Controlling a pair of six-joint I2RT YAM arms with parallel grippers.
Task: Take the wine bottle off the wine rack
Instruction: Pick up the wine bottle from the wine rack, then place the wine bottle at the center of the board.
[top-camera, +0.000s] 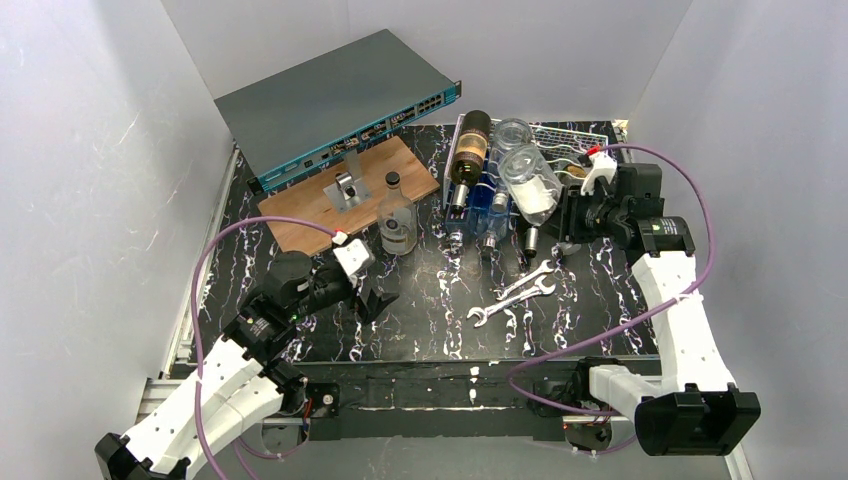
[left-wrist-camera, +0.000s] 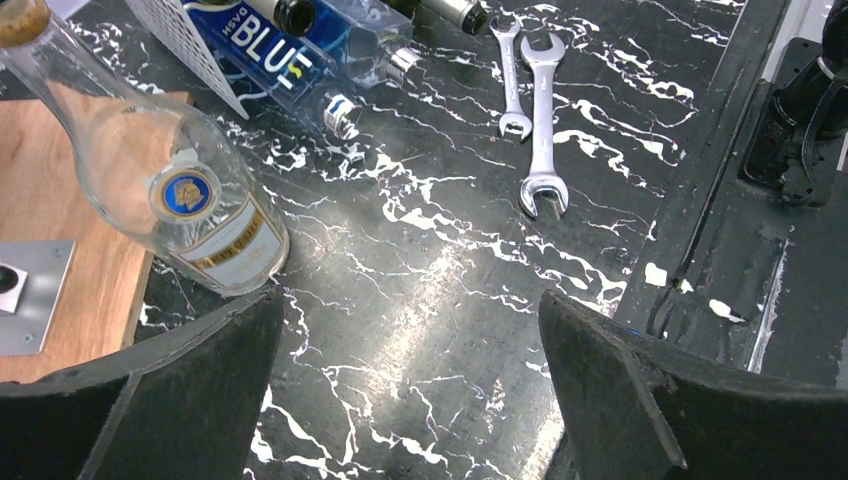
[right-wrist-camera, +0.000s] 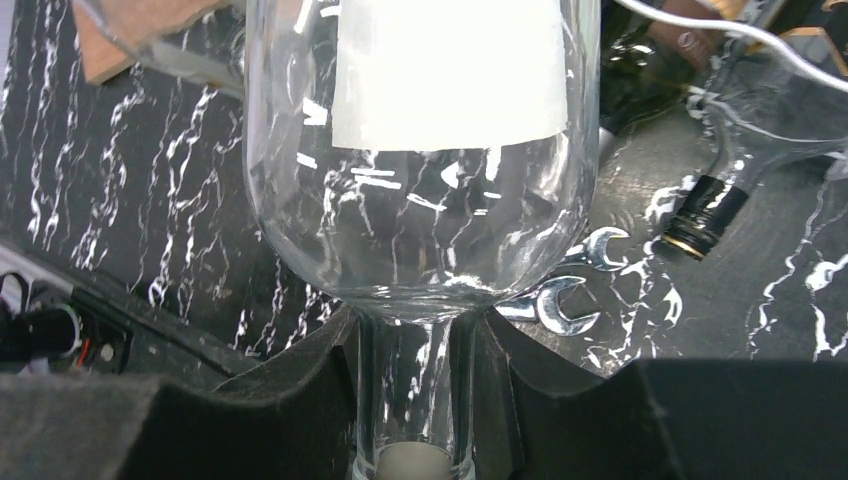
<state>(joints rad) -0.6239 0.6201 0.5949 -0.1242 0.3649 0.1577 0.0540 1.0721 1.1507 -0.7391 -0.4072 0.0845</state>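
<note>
Right claw (right-wrist-camera: 415, 390) pinches the clear bottle (right-wrist-camera: 420, 200) by its thin neck.
The bottle's fat part, with a white label, leans over the right side of the white rack (top-camera: 580, 135); I cannot tell if it touches the rack. A dark bottle (top-camera: 470, 145) lies on the rack's left side. The left claw (left-wrist-camera: 410, 320) is spread wide over the black table (left-wrist-camera: 450, 250), near two wrenches (left-wrist-camera: 545, 130).

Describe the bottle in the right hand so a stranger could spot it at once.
Find the white wire rack at the back right. The bottle is at its right side, neck clamped in the right hand. Unlike the dark bottle and blue bottles to its left, it is clear glass with a plain white label.
</note>
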